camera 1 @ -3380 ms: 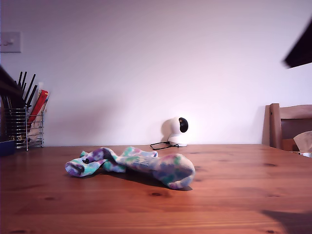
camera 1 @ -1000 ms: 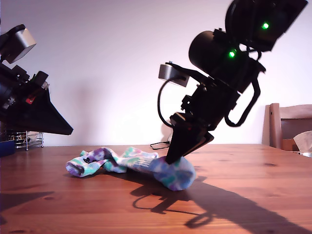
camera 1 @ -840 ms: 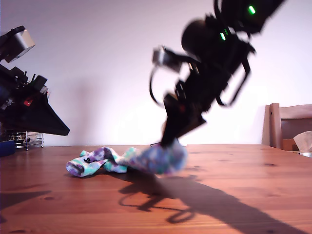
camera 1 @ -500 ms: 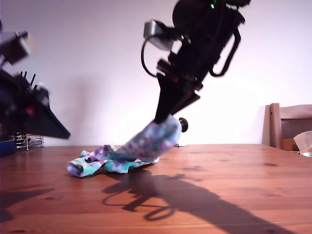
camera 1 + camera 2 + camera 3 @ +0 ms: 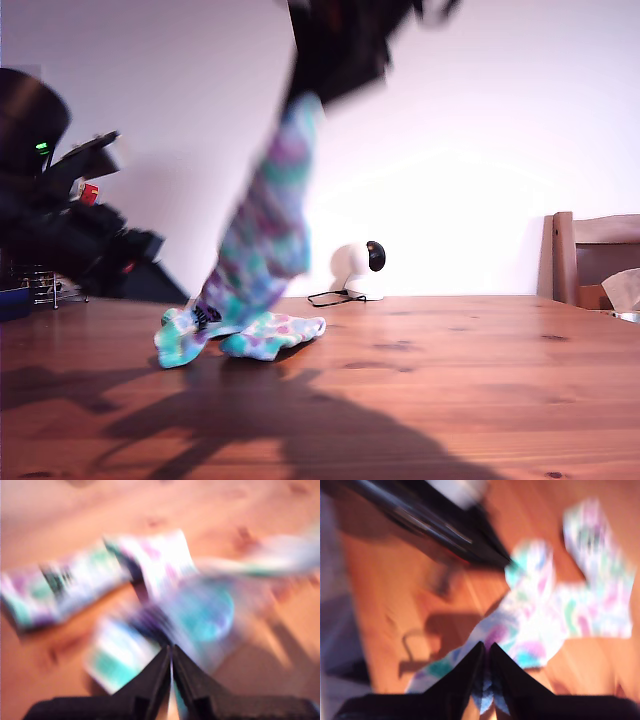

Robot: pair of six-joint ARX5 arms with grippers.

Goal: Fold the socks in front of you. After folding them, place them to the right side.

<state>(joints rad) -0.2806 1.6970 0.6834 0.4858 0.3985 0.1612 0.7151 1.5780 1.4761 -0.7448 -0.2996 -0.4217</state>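
Holding 1 end of the socks (image 5: 262, 250) high, my second gripper (image 5: 486, 652) clamped on them; the rest lies on the table (image 5: 480, 380). My first gripper (image 5: 171, 655), jaws together, hovers beside. Nothing folded or placed yet.

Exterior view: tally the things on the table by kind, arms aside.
Tie-dye socks: 2
White round device with cable: 1
Wire holder: 1
Blue object at the exterior view's left edge: 1
Total: 5

Black arm (image 5: 70, 235) with green light, red patch.
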